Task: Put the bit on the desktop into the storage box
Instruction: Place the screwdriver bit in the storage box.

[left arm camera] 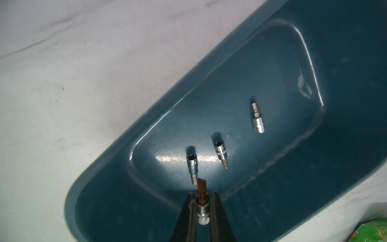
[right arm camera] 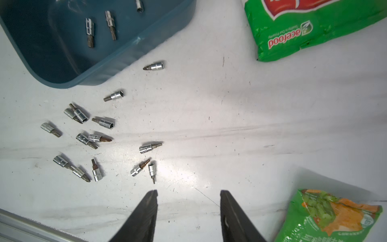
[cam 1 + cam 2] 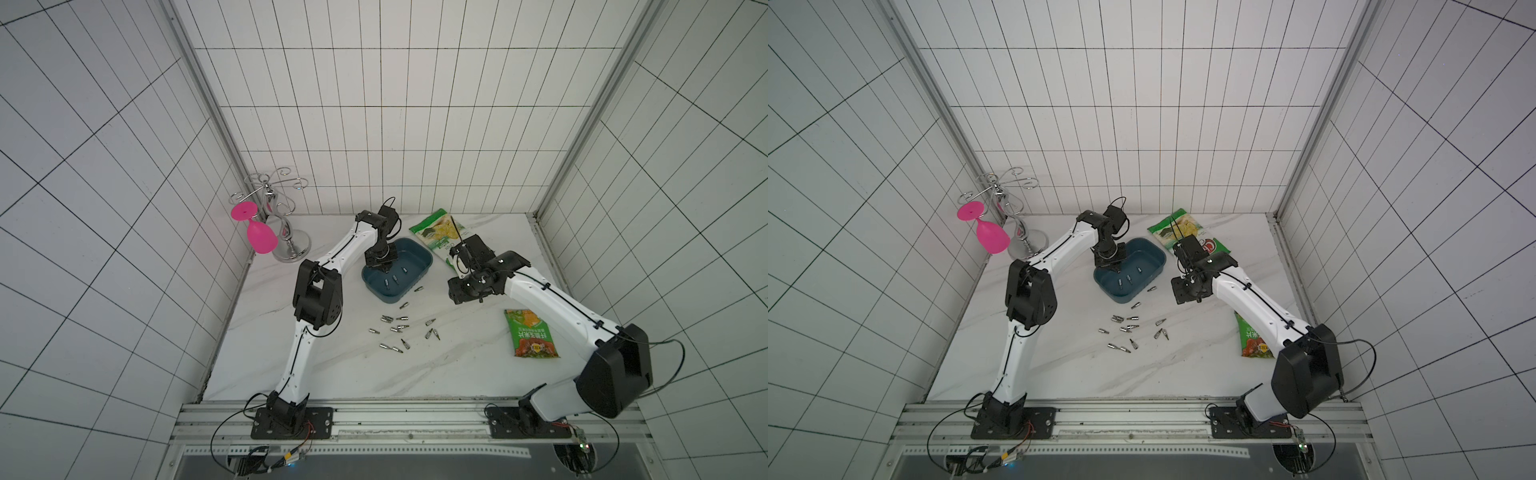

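Looking down from above, in both top views, the storage box (image 3: 419, 254) sits toward the back of the desktop (image 3: 332, 365). The left gripper (image 3: 385, 269) hangs down inside its left end, and from up here I cannot make out what the fingers have. A scatter of loose bits (image 3: 398, 330) lies on the marble in front of the box, with one stray bit (image 3: 1151, 289) just beside its front wall. The right arm (image 3: 540, 297) reaches in from the other side, its end well apart from the box. It lies between a green chips bag (image 3: 436, 237) at the back and a second green bag (image 3: 531, 334) nearer the front. A pink glass (image 3: 259, 237) hangs upside down from a silver rack (image 3: 291, 245) in the back left corner.

The left wrist view settles it. The jaws are pinched tight on a held bit (image 1: 202, 213), gripping its chrome socket end, and the brown tip pokes out past the fingertips. It is held over the inside of the box, above the floor. There three bits (image 1: 221, 156) lie flat and apart from one another.

In the right wrist view, the right gripper (image 2: 188, 191) has its jaws well apart. Nothing is between them, only bare desktop below. The loose bits lie off to one side, between the gripper and the box's corner, and a few touch in pairs.
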You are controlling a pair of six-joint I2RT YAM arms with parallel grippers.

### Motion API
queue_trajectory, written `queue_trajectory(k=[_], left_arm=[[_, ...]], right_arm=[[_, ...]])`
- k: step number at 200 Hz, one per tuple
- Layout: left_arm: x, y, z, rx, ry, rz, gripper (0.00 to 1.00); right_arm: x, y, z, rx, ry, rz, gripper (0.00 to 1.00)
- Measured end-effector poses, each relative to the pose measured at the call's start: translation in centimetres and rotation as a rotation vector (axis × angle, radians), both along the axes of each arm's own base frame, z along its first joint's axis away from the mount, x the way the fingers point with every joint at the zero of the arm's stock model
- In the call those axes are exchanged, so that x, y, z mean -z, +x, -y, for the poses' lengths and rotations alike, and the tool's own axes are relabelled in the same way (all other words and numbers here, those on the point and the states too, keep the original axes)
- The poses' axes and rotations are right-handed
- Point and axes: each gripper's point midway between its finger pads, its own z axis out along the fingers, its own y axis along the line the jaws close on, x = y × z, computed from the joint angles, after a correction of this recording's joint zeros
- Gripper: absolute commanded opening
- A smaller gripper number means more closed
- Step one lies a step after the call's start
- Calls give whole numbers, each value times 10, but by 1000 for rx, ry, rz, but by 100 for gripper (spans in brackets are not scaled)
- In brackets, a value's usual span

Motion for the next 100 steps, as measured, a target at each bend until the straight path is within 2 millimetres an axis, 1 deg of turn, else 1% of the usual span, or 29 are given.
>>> queue_trajectory(k=[27, 51, 73, 100], left_arm=[[12, 8, 8, 10, -18, -6, 0], [24, 12, 13, 14, -30, -15, 0], [35, 13, 15, 15, -34, -29, 0], [48, 15, 17, 15, -32, -40, 0]], right_arm=[[22, -18, 2, 13, -16, -45, 52], [36, -32, 1, 20, -17, -66, 52], [46, -39, 0, 28, -14, -77, 53], [56, -44, -2, 34, -10, -86, 52]])
